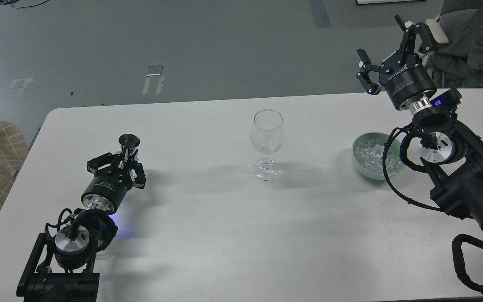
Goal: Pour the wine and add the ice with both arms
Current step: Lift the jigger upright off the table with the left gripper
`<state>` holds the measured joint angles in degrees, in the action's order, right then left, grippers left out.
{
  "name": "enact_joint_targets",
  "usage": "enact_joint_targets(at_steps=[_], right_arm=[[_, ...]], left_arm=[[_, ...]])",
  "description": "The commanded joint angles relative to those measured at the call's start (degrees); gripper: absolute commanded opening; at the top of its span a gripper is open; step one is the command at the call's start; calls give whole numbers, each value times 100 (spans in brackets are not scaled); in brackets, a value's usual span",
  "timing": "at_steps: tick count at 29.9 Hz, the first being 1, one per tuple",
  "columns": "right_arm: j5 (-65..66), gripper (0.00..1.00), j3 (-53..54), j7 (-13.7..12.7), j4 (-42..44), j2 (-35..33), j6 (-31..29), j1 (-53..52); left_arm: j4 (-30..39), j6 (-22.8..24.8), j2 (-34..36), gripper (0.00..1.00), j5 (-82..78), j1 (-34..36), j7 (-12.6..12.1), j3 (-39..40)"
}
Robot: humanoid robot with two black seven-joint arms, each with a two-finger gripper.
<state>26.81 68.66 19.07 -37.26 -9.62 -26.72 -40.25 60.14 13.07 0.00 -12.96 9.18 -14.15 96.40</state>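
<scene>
Here ice [370, 156] lies below right fingers [365, 82].

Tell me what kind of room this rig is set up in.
Probably a lab or workshop, not a real bar. The white table stands on a bare grey floor marked with tape strips, cables trail at the far edge, and only a wine glass and a bowl of ice are set out.
</scene>
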Motion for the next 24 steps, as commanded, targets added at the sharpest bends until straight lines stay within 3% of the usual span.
enact_joint_targets(at_steps=[1,9,24], right_arm=[[0,100,-2,0,-1,21,0,9],[0,100,-2,0,8,48,0,35],[0,100,-2,-9,-1,48,0,44]], left_arm=[[59,-85,0,0,66,66,26,-24],[191,-138,0,0,75,224,35,-103],[893,-762,0,0,83,594,35,-754]])
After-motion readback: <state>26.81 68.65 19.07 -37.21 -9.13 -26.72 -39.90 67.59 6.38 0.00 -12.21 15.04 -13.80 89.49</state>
